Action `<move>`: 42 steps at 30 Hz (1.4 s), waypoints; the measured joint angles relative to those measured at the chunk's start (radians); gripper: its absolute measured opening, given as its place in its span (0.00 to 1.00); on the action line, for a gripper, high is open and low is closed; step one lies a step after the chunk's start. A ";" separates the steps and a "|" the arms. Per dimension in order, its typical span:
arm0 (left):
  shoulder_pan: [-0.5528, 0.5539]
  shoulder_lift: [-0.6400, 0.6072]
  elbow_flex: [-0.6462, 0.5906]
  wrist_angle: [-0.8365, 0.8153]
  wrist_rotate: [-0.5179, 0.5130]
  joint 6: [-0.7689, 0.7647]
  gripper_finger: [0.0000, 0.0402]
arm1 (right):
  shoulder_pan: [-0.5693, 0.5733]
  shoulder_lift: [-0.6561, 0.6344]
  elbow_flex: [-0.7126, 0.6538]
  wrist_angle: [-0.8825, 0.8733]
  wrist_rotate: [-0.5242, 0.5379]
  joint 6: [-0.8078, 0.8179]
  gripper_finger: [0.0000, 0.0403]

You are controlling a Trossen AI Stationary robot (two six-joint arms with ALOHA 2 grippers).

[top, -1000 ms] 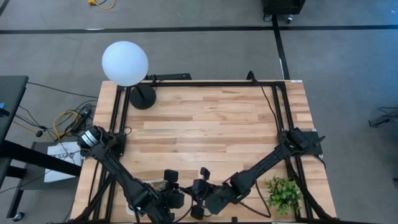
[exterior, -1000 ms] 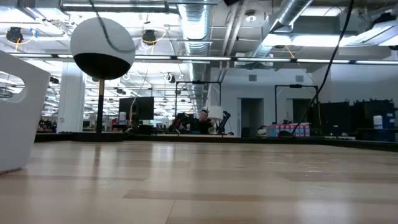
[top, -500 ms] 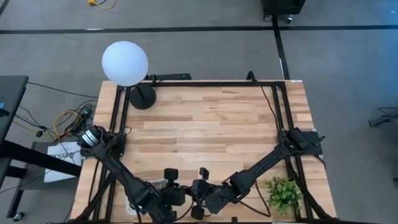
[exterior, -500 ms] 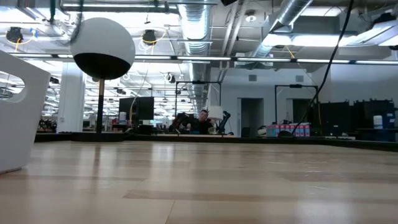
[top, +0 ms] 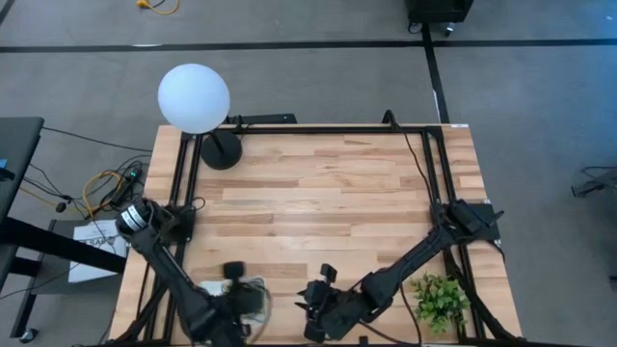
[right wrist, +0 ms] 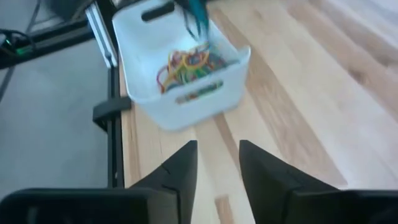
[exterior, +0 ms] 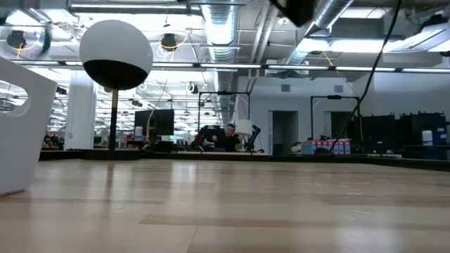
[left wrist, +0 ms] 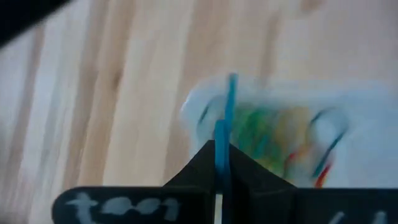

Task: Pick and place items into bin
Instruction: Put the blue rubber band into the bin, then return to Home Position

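The white bin point(right wrist: 149, 87) stands near the table's front edge, left of centre, with a heap of coloured rubber bands point(right wrist: 186, 62) inside. It also shows in the high view as the bin point(top: 254, 287) and in the low view as the bin's wall point(exterior: 21, 126). My left gripper point(left wrist: 221, 146) hovers over the bin, shut on a blue rubber band point(left wrist: 227, 106). To the bin's right, my right gripper point(right wrist: 217, 165) stands open over bare wood with nothing between its fingers; it shows in the high view as my right gripper point(top: 320, 285). My left gripper pinches the blue band's one end point(left wrist: 221, 134) between its two shut fingers. The rest of the band sticks out past the fingertips. The band is lifted clear, above the heap in the bin.
A white globe lamp point(top: 194, 96) on a black foot stands at the far left corner. A green plant point(top: 439, 299) sits at the near right. Black frame rails run along the table's left, right and far edges. Bare wood fills the middle and far part.
My left gripper has gone toward the table's left edge and now hangs over the bin. My right gripper has drawn back a little toward the table's right and near edge.
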 joint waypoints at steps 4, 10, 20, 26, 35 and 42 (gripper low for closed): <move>-0.071 -0.001 0.000 -0.190 0.061 -0.280 0.00 | 0.020 0.000 -0.003 -0.040 0.005 0.054 0.31; -0.140 -0.001 0.000 -0.131 0.090 -0.343 0.02 | 0.023 0.000 -0.003 -0.032 0.007 0.055 0.32; -0.157 -0.001 0.000 -0.089 0.076 -0.294 0.25 | 0.013 0.000 -0.003 -0.031 0.006 0.051 0.32; -0.157 -0.001 0.000 -0.199 0.066 -0.269 0.29 | 0.012 -0.029 -0.004 -0.096 -0.071 0.021 0.30; -0.155 -0.001 0.000 -0.290 0.075 -0.188 0.29 | -0.005 -0.196 0.014 -0.185 -0.326 0.001 0.29; -0.108 -0.029 0.010 -0.321 -0.140 -0.230 0.28 | -0.039 -0.253 0.012 -0.190 -0.440 -0.183 0.30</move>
